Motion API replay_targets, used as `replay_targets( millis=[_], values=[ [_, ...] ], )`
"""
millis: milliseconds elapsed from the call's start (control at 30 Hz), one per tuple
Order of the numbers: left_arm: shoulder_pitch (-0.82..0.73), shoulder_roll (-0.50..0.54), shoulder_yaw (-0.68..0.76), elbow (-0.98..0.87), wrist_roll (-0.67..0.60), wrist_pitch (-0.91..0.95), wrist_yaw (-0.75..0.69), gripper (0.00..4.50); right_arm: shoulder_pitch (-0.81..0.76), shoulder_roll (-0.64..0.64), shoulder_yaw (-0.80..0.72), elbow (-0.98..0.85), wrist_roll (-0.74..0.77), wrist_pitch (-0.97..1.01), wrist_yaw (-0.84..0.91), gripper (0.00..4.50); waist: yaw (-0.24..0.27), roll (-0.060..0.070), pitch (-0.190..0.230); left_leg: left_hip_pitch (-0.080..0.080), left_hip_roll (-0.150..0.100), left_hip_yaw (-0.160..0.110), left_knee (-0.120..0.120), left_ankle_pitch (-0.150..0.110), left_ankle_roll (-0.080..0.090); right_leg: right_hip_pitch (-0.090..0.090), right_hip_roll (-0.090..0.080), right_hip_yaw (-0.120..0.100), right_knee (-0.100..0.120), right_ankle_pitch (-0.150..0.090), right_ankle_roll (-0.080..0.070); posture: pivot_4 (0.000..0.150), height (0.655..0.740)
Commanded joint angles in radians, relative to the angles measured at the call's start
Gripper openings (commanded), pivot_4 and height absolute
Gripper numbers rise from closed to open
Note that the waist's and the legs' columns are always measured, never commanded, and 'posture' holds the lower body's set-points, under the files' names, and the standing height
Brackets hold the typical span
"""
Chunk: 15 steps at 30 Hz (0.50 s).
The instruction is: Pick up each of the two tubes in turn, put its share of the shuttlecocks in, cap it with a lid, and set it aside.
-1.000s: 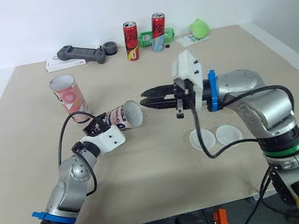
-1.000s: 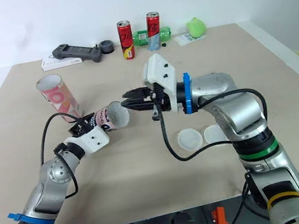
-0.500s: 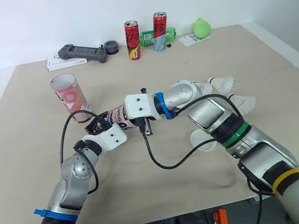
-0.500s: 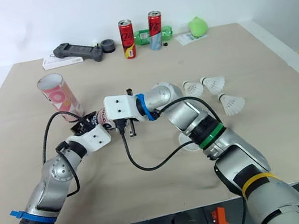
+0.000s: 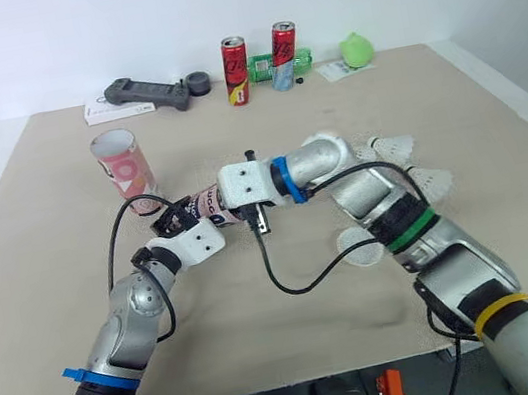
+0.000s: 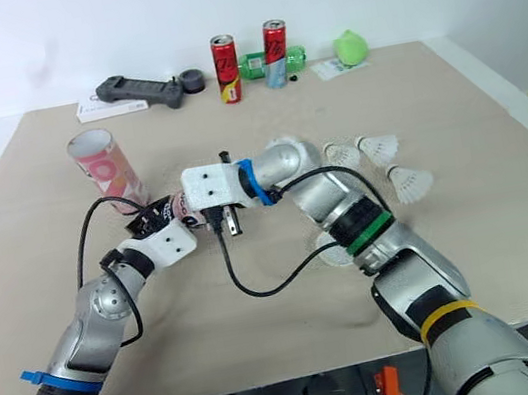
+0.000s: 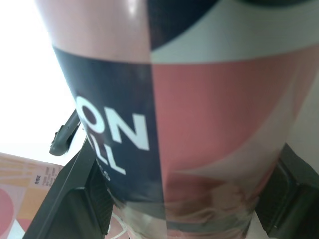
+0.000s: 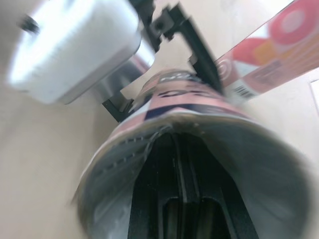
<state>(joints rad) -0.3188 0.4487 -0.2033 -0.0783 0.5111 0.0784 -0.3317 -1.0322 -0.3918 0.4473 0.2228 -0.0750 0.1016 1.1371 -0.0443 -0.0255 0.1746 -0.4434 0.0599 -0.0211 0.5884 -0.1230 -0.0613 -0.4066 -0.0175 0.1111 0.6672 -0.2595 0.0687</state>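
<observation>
The first tube is still being loaded. The left gripper (image 5: 181,212) clamps the pink-and-navy cardboard tube (image 5: 212,202), held tilted above the desk (image 5: 298,339). The right gripper (image 8: 179,164) reaches into the tube's mouth, and it is shut. Three white feathered shuttlecocks (image 6: 377,147), two round white lids (image 5: 353,243) and the upright, uncapped pink second tube (image 5: 123,166) wait on the desk.

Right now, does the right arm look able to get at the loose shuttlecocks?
Not directly, it seems: the right gripper is sunk inside the tube that the left gripper holds. Once it draws out, the shuttlecocks lie uncovered beside that arm.
</observation>
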Motion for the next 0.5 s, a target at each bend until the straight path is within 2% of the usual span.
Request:
replay_targets(
  millis=[33, 167, 267, 367, 433, 500],
  values=[
    [0.000, -0.006, -0.013, 0.001, -0.001, -0.004, -0.001, 3.23, 0.019, -0.044, -0.070, -0.152, 0.060, 0.070, 0.035, 0.04, 0.000, 0.000, 0.000, 0.000, 0.000, 0.000, 0.000, 0.000, 0.000, 0.000, 0.000, 0.000, 0.000, 0.000, 0.000, 0.150, 0.7400],
    [-0.010, -0.011, -0.014, 0.012, -0.007, -0.009, -0.002, 3.23, 0.072, -0.112, -0.135, -0.274, 0.125, 0.171, 0.050, 0.04, -0.001, 0.000, 0.000, 0.000, 0.000, -0.001, -0.001, 0.000, 0.000, 0.000, 0.000, 0.000, 0.000, -0.001, -0.001, 0.150, 0.7400],
    [-0.022, -0.032, 0.011, 0.019, -0.051, -0.019, 0.004, 3.23, 0.144, -0.164, -0.241, -0.357, 0.244, 0.288, 0.053, 0.04, 0.004, 0.000, 0.000, 0.000, 0.000, -0.001, 0.000, 0.000, 0.000, 0.001, 0.000, 0.000, 0.000, -0.001, 0.000, 0.150, 0.7400],
    [-0.035, -0.096, 0.052, 0.011, -0.158, -0.004, -0.004, 3.23, 0.236, -0.233, -0.352, -0.420, 0.365, 0.399, 0.069, 0.04, 0.008, -0.001, 0.000, 0.000, -0.004, -0.001, 0.000, 0.000, 0.000, 0.002, -0.004, 0.000, 0.000, -0.001, 0.001, 0.150, 0.7400],
    [-0.053, -0.161, 0.093, -0.010, -0.272, 0.015, -0.021, 3.23, 0.306, -0.283, -0.428, -0.428, 0.435, 0.471, 0.074, 0.04, 0.008, -0.001, 0.000, -0.001, -0.006, 0.000, 0.000, 0.000, 0.000, 0.002, -0.006, 0.000, -0.001, 0.000, 0.002, 0.150, 0.7400],
    [-0.069, -0.247, 0.139, -0.041, -0.440, 0.045, -0.058, 3.23, 0.395, -0.358, -0.472, -0.382, 0.444, 0.504, 0.086, 0.65, 0.015, -0.002, 0.001, -0.003, -0.007, -0.002, 0.001, 0.000, 0.000, 0.001, -0.006, 0.000, -0.001, 0.000, 0.002, 0.150, 0.7400]
  ],
)
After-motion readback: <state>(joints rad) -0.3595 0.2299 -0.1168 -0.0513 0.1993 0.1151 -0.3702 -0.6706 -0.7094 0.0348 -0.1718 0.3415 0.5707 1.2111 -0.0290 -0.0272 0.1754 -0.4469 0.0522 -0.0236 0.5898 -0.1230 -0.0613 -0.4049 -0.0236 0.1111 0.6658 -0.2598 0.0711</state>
